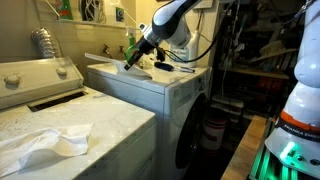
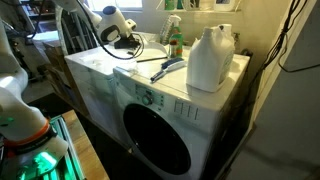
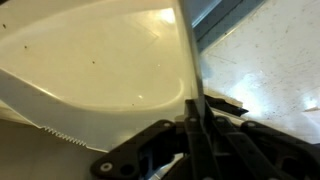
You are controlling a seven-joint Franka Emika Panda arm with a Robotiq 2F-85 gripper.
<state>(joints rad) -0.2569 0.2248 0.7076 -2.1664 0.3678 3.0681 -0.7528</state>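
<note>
My gripper (image 1: 131, 63) (image 2: 124, 41) is low over the top of a white front-loading machine (image 2: 105, 85), at its back corner. In the wrist view the two black fingers (image 3: 192, 105) are pressed together on the thin upright edge of a white, curved, smooth plastic piece (image 3: 100, 60). This piece fills the left of that view. It shows in an exterior view as a pale shape on the machine top (image 2: 150, 50). The speckled machine top (image 3: 270, 60) lies to the right of the fingers. The white piece is a dustpan.
A green bottle (image 2: 175, 42) (image 1: 130, 45) stands just behind the gripper. A large white jug (image 2: 210, 60) and a long-handled brush (image 2: 167, 68) sit on the same top. A white cloth (image 1: 50, 140) lies on the neighbouring top-loading washer (image 1: 40, 75).
</note>
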